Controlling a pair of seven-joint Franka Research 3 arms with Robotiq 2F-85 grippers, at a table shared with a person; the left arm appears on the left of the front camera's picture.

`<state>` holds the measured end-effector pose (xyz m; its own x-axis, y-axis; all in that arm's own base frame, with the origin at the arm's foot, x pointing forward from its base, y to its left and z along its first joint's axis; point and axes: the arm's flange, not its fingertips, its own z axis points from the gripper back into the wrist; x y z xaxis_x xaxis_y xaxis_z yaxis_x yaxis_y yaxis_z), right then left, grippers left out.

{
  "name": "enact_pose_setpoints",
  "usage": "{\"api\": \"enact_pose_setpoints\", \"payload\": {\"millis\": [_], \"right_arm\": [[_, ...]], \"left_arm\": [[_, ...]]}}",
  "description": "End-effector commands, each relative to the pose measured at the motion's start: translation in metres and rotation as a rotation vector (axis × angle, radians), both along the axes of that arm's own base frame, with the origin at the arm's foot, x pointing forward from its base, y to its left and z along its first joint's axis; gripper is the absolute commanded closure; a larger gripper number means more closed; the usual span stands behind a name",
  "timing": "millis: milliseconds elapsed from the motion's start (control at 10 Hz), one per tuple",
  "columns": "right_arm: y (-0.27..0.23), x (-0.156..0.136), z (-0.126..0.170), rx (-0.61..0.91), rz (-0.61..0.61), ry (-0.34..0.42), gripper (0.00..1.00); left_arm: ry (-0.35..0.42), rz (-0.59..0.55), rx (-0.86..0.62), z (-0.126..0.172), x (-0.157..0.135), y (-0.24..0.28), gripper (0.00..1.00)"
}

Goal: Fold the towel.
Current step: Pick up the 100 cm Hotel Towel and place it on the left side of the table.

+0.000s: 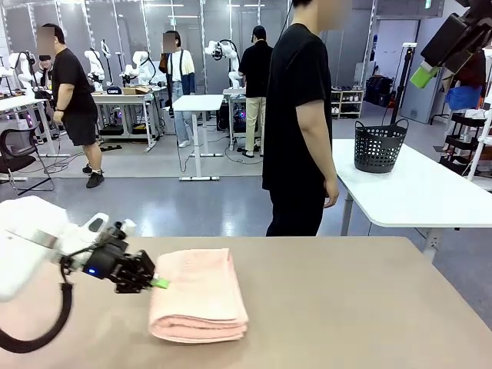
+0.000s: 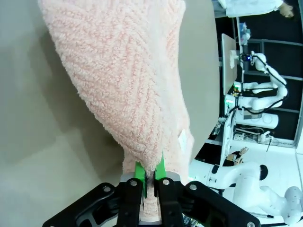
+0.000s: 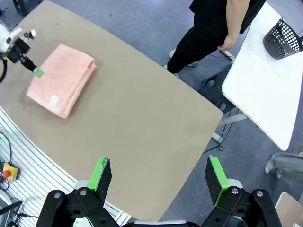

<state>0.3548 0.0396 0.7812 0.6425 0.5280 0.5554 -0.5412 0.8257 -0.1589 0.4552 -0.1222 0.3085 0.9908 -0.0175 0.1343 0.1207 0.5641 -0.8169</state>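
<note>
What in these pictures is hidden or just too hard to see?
- Front view: the near edge of the towel shows a stack of folds, too fine to count.
- Left wrist view: the left gripper is shut on the towel's edge; the cloth between its pads is covered.
- Right wrist view: the towel's white tag is too small to read.
- Front view: the right arm's gripper is cut off by the top corner.

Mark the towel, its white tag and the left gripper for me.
towel point(image 1: 201, 292): front view, middle of the folded top layer.
white tag point(image 3: 54, 100): right wrist view, small label on the towel's near edge.
left gripper point(image 2: 150, 172): left wrist view, between the green fingertips pinching the towel's edge.
</note>
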Motion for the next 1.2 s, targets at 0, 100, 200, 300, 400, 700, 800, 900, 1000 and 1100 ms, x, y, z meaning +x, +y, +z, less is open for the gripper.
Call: {"api": "enact_pose_setpoints", "payload": {"millis": [0,100,200,300,400,700,800,900,1000,1100], "right_arm": [[0.0,0.0,-0.001,-0.001,0.002,0.0,0.0],[0.0,0.0,-0.001,-0.001,0.002,0.0,0.0],[0.0,0.0,-0.001,-0.001,0.002,0.0,0.0],[0.0,0.0,-0.001,-0.001,0.002,0.0,0.0],[0.0,0.0,-0.001,-0.001,0.002,0.0,0.0],[0.0,0.0,-0.001,-0.001,0.002,0.0,0.0],[0.0,0.0,-0.001,-0.001,0.002,0.0,0.0],[0.0,0.0,-0.001,-0.001,0.002,0.0,0.0],[0.0,0.0,-0.001,-0.001,0.002,0.0,0.0],[0.0,0.0,-0.001,-0.001,0.002,0.0,0.0]], "left_arm": [[0.017,-0.001,0.018,0.026,-0.006,0.043,0.91],[0.01,-0.004,0.046,0.034,-0.006,0.067,0.91],[0.023,-0.019,0.062,0.043,-0.007,0.096,0.91],[0.018,-0.011,0.111,0.05,-0.005,0.126,0.91],[0.015,-0.019,0.15,0.054,-0.002,0.153,0.91],[0.018,-0.049,0.26,0.07,0.007,0.222,0.91],[0.025,-0.067,0.291,0.072,0.009,0.241,0.91],[0.027,-0.069,0.325,0.073,0.014,0.257,0.91],[0.025,-0.064,0.35,0.073,0.018,0.265,0.91],[0.024,-0.065,0.374,0.072,0.021,0.27,0.91]]}}
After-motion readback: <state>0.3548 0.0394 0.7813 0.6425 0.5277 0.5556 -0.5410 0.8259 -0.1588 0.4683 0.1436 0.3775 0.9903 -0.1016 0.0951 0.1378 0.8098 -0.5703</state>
